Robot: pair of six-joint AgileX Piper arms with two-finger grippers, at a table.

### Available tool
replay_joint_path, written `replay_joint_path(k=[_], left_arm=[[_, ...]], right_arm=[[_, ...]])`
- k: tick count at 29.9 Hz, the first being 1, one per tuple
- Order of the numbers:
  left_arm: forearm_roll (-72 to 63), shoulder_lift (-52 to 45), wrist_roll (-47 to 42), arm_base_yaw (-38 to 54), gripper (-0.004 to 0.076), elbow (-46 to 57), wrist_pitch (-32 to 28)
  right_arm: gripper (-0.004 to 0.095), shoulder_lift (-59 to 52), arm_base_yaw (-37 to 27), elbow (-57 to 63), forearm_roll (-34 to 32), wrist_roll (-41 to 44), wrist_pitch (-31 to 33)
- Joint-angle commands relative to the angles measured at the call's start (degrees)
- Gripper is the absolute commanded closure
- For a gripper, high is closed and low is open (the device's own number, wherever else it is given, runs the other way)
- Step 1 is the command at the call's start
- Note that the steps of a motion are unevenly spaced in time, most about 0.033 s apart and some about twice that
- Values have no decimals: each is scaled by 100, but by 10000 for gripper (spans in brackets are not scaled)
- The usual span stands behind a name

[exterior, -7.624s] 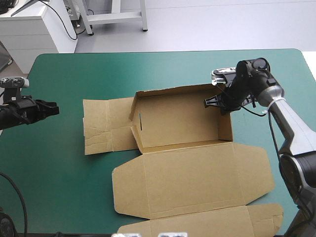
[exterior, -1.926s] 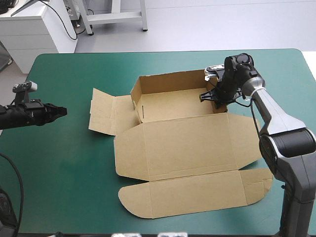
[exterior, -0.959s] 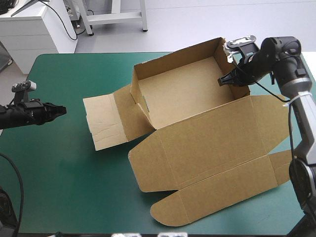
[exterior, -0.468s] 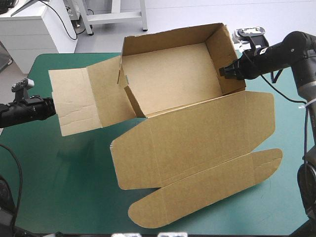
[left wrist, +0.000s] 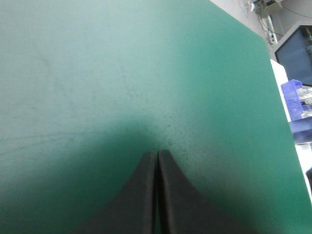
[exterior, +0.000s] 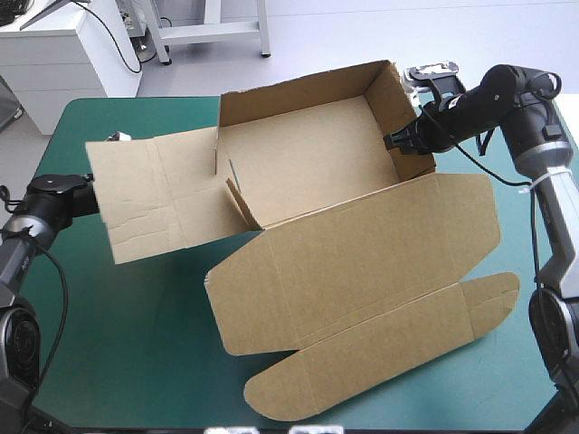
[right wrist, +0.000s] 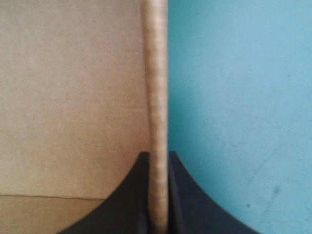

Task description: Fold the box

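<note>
The brown box (exterior: 308,163) hangs tilted over the table as an open tray with its inside facing the high view. My right gripper (exterior: 398,142) is shut on the box's right wall (exterior: 404,104). In the right wrist view that wall's edge (right wrist: 157,97) runs between the two black fingers of the right gripper (right wrist: 157,155). The lid (exterior: 362,262) and its long tuck flap (exterior: 380,362) slope down toward the table's front. The flat left flap (exterior: 145,194) sticks out over my left arm and hides its fingers in the high view. My left gripper (left wrist: 157,152) is shut and empty above bare teal-green cover.
Bare teal-green cover (exterior: 118,344) lies at the front left. The table's rounded edge (left wrist: 263,44) shows ahead of the left gripper. The box's flap overhangs the left arm (exterior: 54,190) near the table's left edge.
The right gripper lifted the box off the table and tilted it up. Just before now the box shifted left and a little lower, and its left flap now covers the left gripper.
</note>
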Motion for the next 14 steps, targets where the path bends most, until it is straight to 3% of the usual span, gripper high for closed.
replay_joint_path(k=[1, 7, 14], left_arm=[[-708, -334, -139, -507, 732, -129, -125], [-1243, -496, -98, -1340, 731, -129, -136], [-1358, -687, -18, -1604, 732, -129, -398]], right_arm=[[925, -258, 50, -195, -181, 286, -600], [925, -258, 104, -195, -567, 311, -731], [925, -258, 102, -195, -1286, 478, -512]])
